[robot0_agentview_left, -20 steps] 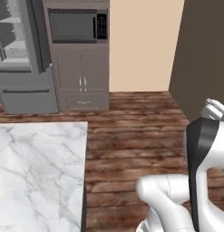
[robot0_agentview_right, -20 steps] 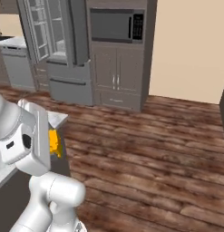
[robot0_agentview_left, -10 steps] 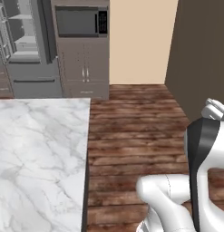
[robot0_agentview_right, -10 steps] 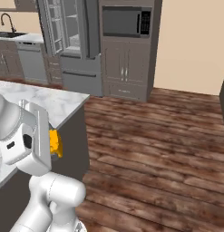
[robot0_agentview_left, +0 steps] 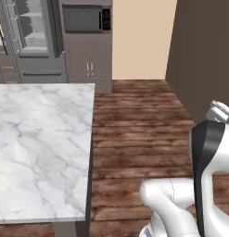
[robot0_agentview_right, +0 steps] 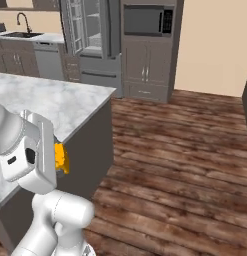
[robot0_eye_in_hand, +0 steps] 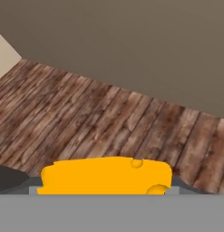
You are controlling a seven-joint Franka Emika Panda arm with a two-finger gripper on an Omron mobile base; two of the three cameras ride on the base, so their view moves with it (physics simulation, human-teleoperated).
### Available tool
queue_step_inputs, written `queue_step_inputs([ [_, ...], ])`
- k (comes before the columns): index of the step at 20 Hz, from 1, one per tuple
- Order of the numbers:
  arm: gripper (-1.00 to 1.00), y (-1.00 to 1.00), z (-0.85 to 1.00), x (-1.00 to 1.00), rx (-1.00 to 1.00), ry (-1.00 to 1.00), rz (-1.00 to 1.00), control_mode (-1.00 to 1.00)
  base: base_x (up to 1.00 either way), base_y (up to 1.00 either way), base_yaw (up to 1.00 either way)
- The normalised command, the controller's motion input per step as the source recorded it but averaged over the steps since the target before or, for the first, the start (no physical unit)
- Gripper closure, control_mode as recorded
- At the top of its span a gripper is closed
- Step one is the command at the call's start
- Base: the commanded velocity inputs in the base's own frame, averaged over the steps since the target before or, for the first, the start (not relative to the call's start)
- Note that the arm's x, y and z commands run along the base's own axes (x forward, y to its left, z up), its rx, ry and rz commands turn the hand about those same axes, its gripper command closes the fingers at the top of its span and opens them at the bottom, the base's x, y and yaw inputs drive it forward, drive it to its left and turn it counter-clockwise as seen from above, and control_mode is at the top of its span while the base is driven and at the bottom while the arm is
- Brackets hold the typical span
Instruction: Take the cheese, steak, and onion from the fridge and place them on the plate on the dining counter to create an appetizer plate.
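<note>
Cheese [robot0_eye_in_hand: 106,176]: yellow-orange wedge clamped between the gripper [robot0_eye_in_hand: 104,190] fingers, its lower part cut off; in the right base view, half hidden behind the hand.

Dark plank floor [robot0_agentview_left: 134,134], beige wall [robot0_agentview_left: 141,37], grey cabinets [robot0_agentview_right: 147,70].

Flat, even rendered light, soft throughout.

Bright without any visible source; no hard shadows on the wooden floor [robot0_agentview_left: 139,134] or on the marble dining counter [robot0_agentview_left: 37,143], only a darker side wall under its edge. Faint sheen on the steel fridge [robot0_agentview_right: 95,40], no real glare. Slightly blurry and low in detail everywhere, far cabinets smeared. Straight lines at the edges, no visible distortion. Close up in the hand view, cheese [robot0_eye_in_hand: 106,176] evenly lit, saturated, with soft outlines; floor planks behind equally soft.
</note>
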Motion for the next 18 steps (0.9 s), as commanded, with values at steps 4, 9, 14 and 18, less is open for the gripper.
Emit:
queue_step_inputs([
  [4,1.0,0.0,0.0,0.0,0.0,0.0,0.0,1.0,-1.0,0.33,0.01],
  [9,1.0,0.0,0.0,0.0,0.0,0.0,0.0,1.0,-1.0,0.4,0.01],
  [14,1.0,0.0,0.0,0.0,0.0,0.0,0.0,1.0,-1.0,0.71,0.0],
  [18,1.0,0.0,0.0,0.0,0.0,0.0,0.0,1.0,-0.87,1.0,0.0],
])
